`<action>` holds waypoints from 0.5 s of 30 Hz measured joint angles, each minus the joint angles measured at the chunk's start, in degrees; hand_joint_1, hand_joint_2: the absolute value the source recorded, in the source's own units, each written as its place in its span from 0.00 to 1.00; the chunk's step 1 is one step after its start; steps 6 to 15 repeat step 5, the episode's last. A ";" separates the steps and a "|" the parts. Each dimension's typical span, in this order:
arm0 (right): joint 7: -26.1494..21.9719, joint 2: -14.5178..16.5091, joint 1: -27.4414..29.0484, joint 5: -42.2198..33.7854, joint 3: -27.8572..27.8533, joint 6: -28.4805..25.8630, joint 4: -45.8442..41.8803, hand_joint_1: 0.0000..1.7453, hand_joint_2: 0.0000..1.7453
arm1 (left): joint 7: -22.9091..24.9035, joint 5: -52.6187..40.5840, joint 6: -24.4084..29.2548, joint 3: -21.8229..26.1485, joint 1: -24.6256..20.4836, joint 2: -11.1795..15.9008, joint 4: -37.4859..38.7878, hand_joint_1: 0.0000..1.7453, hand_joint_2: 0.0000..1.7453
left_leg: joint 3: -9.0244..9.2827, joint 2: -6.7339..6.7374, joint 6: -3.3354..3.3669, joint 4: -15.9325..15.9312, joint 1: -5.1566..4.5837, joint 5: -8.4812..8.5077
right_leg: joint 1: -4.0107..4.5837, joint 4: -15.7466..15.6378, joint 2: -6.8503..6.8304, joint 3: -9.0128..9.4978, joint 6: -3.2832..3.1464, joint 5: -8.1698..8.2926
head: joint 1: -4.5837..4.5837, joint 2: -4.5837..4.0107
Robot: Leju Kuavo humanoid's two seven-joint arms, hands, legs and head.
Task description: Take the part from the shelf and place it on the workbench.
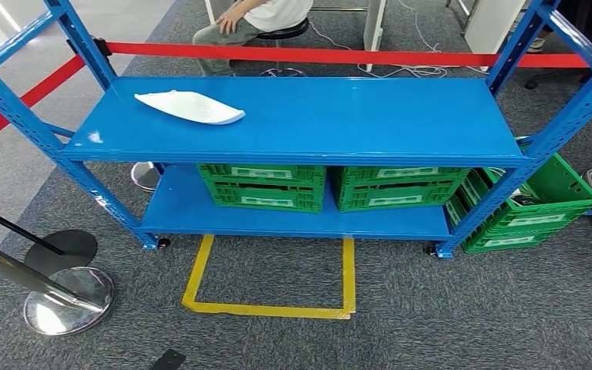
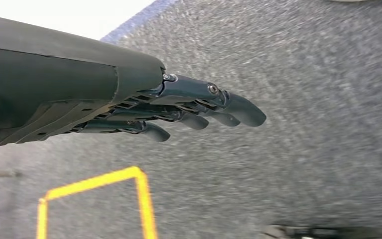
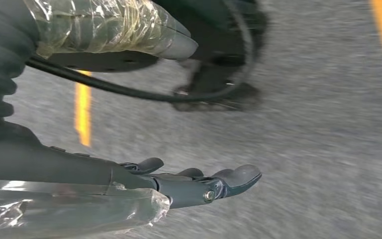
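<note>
Head view: a white part (image 1: pixel 191 106) is seen lying flat on the upper board of a blue shelf (image 1: pixel 370 123), toward its left end, well apart from both hands. Green crates (image 1: pixel 263 186) are stored on the lower board. The left hand (image 2: pixel 179 107) is held over grey carpet with fingers extended, holding nothing; the right hand (image 3: pixel 189 181) is likewise stretched out and empty.

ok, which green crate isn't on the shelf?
The green plastic crate on the floor outside the blue shelf's right post; the others sit on its lower level.
</note>
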 joint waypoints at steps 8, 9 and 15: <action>5.31 -0.45 1.78 -1.88 0.87 3.08 -0.16 0.00 1.00 | 4.81 1.70 0.12 -4.23 1.58 0.45 -1.23 0.00 1.00 | 0.05 0.00 0.03 0.00 0.00 -0.07 | 0.00 0.00 0.00 0.06 0.06 -0.06 | 0.00 0.00; 5.31 -0.45 1.78 -1.88 0.87 3.08 -0.16 0.00 1.00 | 4.81 1.70 0.12 -4.23 1.58 0.45 -1.23 0.00 1.00 | 0.05 0.00 0.03 0.00 0.00 -0.07 | 0.00 0.00 0.00 0.06 0.06 -0.06 | 0.00 0.00; 5.31 -0.45 1.78 -1.88 0.87 3.08 -0.16 0.00 1.00 | 4.81 1.70 0.12 -4.23 1.58 0.45 -1.23 0.00 1.00 | 0.05 0.00 0.03 0.00 0.00 -0.07 | 0.00 0.00 0.00 0.06 0.06 -0.06 | 0.00 0.00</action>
